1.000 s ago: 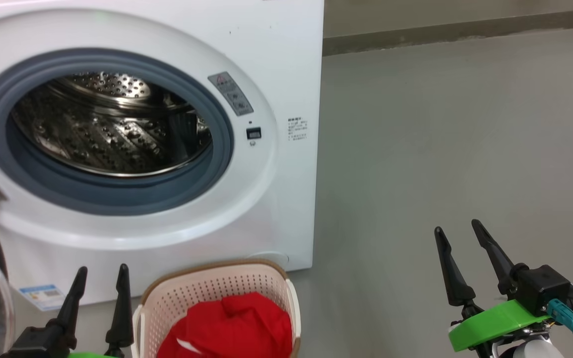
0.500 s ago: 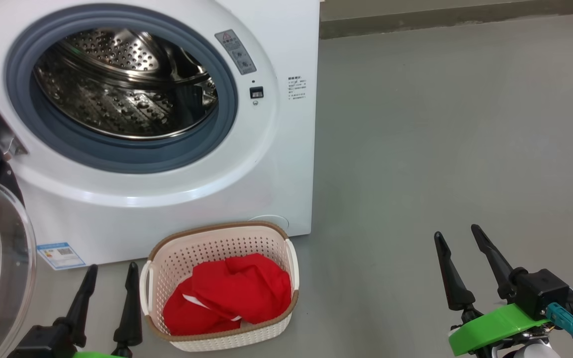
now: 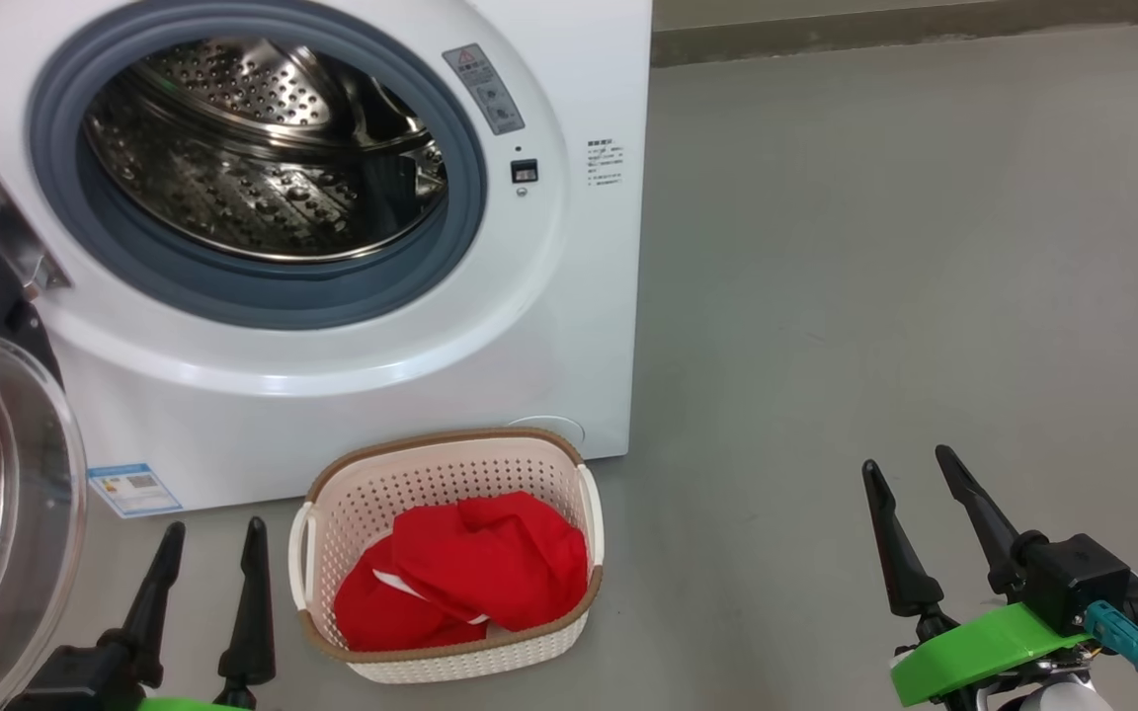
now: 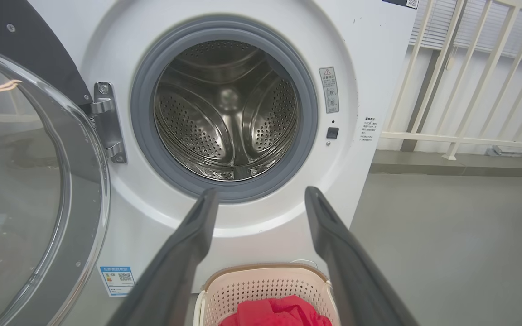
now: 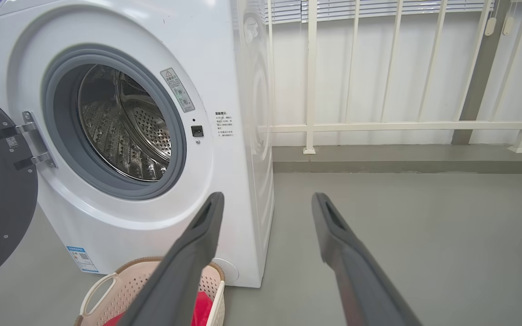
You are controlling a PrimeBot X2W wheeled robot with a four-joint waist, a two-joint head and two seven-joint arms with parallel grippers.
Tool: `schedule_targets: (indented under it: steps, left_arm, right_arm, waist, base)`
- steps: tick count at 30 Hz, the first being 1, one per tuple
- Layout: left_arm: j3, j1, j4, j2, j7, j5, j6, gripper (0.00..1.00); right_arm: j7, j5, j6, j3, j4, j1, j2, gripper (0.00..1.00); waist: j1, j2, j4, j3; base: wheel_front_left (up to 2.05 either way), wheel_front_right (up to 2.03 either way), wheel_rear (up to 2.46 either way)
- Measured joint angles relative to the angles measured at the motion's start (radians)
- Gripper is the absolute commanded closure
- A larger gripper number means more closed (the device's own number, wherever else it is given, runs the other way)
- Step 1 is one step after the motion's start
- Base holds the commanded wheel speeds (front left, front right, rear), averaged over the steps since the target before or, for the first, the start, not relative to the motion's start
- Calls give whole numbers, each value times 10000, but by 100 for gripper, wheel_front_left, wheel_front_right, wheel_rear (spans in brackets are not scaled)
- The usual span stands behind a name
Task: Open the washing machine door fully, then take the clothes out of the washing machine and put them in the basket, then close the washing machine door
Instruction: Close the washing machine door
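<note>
Both spread, empty: left gripper (image 3: 214, 526), right gripper (image 3: 907, 459). Clothes (image 3: 475, 563) in basket (image 3: 450, 439) just right of left gripper; washing machine door (image 3: 6, 474) open to its left. Push rim (image 5: 7, 213), not glass (image 4: 16, 190), until latched.

The washing machine (image 3: 332, 395) front carries a grey warning-triangle sticker (image 3: 483, 87), an illegible small-print label (image 3: 606, 163) and a blue QR-code label (image 4: 118, 280).
</note>
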Motion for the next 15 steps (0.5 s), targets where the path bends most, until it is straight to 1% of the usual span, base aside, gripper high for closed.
schedule_targets:
  steps: [10, 15]
  left_arm:
    - [82, -4, -148, -23, 0, 94, 0, 0]
    - [107, -5, -226, -27, 0, 174, 0, 0]
  right_arm:
    - [0, -2, 0, 127, -19, 0, 0, 0]
    - [0, -2, 0, 240, -23, 0, 0, 0]
  waist:
    - [0, 0, 545, 33]
    - [0, 0, 990, 21]
  base:
    - [0, 0, 0]
    - [0, 0, 0]
